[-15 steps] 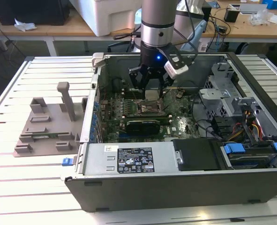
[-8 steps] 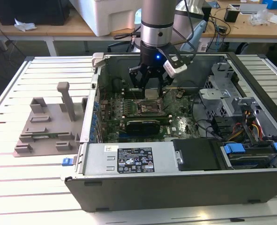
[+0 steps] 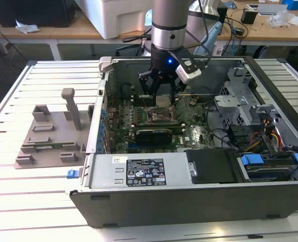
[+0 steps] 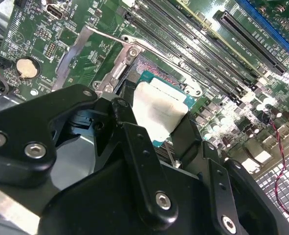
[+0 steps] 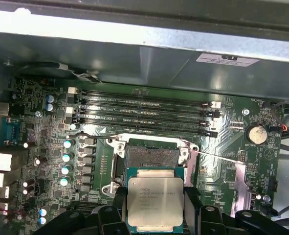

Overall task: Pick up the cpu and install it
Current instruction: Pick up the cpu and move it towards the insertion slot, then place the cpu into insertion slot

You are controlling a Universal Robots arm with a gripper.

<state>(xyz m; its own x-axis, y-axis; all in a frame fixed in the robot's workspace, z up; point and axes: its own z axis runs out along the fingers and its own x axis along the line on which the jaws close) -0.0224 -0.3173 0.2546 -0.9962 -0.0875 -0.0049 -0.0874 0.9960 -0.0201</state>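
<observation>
Aluminium table: slatted, carries everything; grey plastic fixture sits on it at the exterior view's left.
PC case: lying on its side with the side panel off and the inside facing up.
Arm: comes straight down into the case, over the middle of the board.
Power supply: grey box with a label, along the case's near wall in the exterior view.
Motherboard: green, flat on the case floor.
Gripper: black fingers clamped on opposite edges of the cpu; hangs just above the socket.
RAM slots: four black rows, unpopulated, just beyond the socket in the first wrist view.
Socket: black frame, open, contact field bare; metal load plate is swung up, and a thin lever lies out to one side.
Cpu: silver-grey lid up, green rim, level in the grip; it overlaps the socket's near edge in the first wrist view and is not seated. Washed out pale in the second wrist view.
Coin cell: in its round holder, well apart from the socket.
</observation>
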